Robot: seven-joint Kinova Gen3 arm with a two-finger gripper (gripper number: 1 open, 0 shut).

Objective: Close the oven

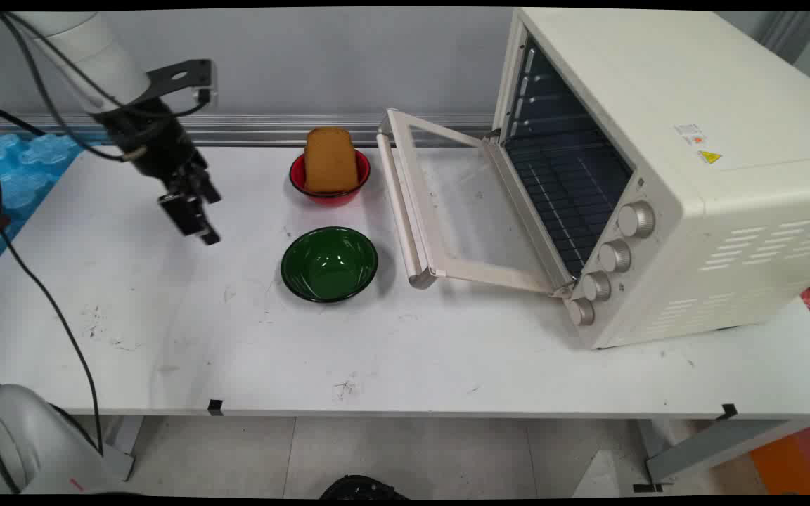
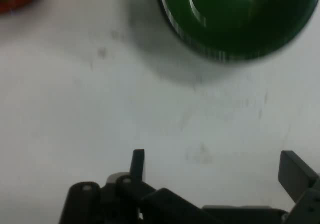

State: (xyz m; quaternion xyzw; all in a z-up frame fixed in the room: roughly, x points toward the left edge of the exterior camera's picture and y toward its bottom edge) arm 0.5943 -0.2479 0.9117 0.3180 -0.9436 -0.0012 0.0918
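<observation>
Left of the green bowl (image 1: 329,263), above bare table (image 1: 166,316), the gripper (image 2: 215,171) hangs wide open, empty; any descent wants both fingers clear of the rim.

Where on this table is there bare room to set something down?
Bare: the table left of the green bowl, under the open gripper, and the front strip. Crowded: between green bowl, red bowl with bread, and oven door.

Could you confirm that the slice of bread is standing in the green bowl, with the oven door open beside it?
Not quite: the bread stands in the red bowl, as the main view shows. The green bowl holds nothing. The oven door is indeed open.
</observation>
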